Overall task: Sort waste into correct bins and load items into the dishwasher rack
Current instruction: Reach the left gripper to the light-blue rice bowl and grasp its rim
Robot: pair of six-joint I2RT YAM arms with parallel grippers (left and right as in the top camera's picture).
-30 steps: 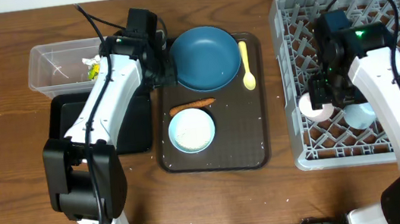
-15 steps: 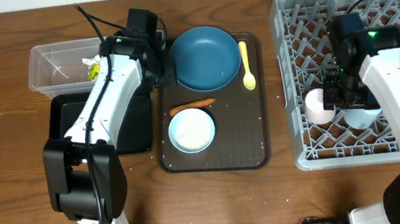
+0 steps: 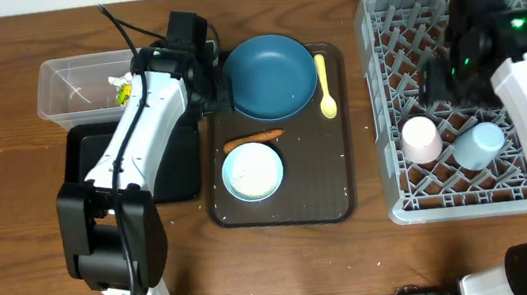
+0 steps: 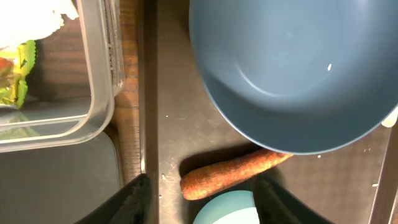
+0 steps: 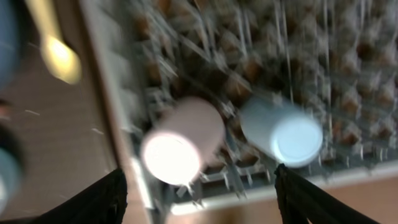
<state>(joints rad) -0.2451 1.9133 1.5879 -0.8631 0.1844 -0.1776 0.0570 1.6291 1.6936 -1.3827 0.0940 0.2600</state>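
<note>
Worktop (image 3: pixel 14 249) of brown wood, seen from overhead. At 3 o'clock sits the grey dishwasher rack (image 3: pixel 386 102), holding a pink cup (image 3: pixel 420 138) and, at its 3 o'clock, a light blue cup (image 3: pixel 477 145). The right gripper (image 5: pixel 199 186) hangs above them, fingers spread and empty. At the centre, a dark brown tray (image 3: pixel 334 184) carries a dark blue plate (image 3: pixel 271 74) at 12 o'clock, a yellow spoon (image 3: pixel 325 88) at 2 o'clock and a pale bowl (image 3: pixel 252 173) at 7 o'clock. An orange carrot stick (image 3: pixel 254 140) lies between plate and bowl. The left gripper (image 4: pixel 204 193) hovers over the stick, fingers spread, holding nothing. At 10 o'clock, a clear tub (image 3: pixel 50 93) contains crumpled paper with wrapper scraps (image 3: pixel 119 88). A black tray (image 3: pixel 83 154) lies at its 6 o'clock.
</note>
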